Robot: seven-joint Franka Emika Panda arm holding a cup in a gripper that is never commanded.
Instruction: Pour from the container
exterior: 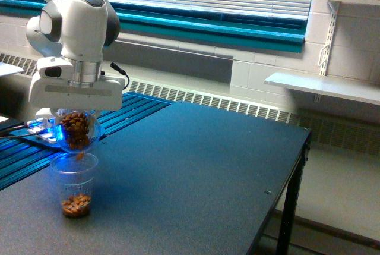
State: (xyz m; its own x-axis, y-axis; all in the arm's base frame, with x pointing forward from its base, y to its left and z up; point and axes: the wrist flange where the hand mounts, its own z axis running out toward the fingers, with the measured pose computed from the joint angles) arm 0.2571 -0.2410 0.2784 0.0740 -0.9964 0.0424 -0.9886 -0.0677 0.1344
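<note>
The gripper is grasping the container, a clear round vessel that is hanging just under the white hand and tipping downward. Its fingers are hidden behind the hand's flat housing and the vessel itself, so how they are closing on it cannot be made out, only that the container is being carried there. Brown nuts are filling most of the container, and a few are spilling from its lower lip.

Directly below the gripper, a clear cup is standing upright on the table, its rim sitting just under the container's mouth. A shallow layer of nuts is lying at the bottom of the cup. One nut is showing right at the cup's rim.

Blue light is glowing around the container and the upper part of the cup. Behind the gripper, a ribbed blue surface is running off toward the exterior view's left.
</note>
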